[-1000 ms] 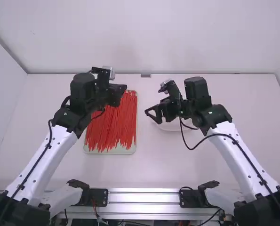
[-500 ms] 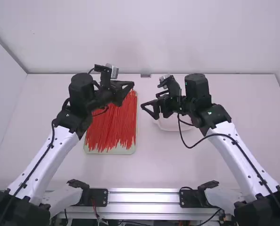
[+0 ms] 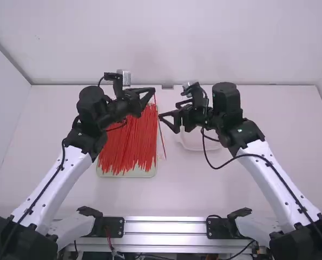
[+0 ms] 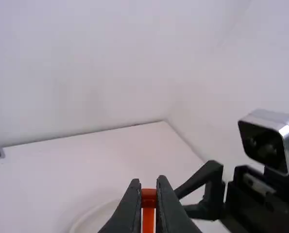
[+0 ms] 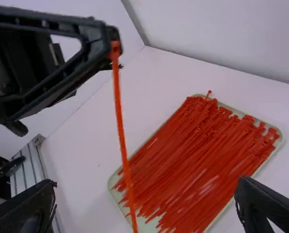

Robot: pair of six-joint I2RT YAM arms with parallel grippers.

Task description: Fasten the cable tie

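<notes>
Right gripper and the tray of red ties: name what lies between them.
A single cable tie, its top pinched by the left gripper, hangs between the right gripper and the tray; the high view shows it.

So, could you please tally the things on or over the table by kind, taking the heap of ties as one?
Tray: 1
Heap of red cable ties: 1
Single red cable tie in the left gripper: 1
White dish: 1
Total: 4
</notes>
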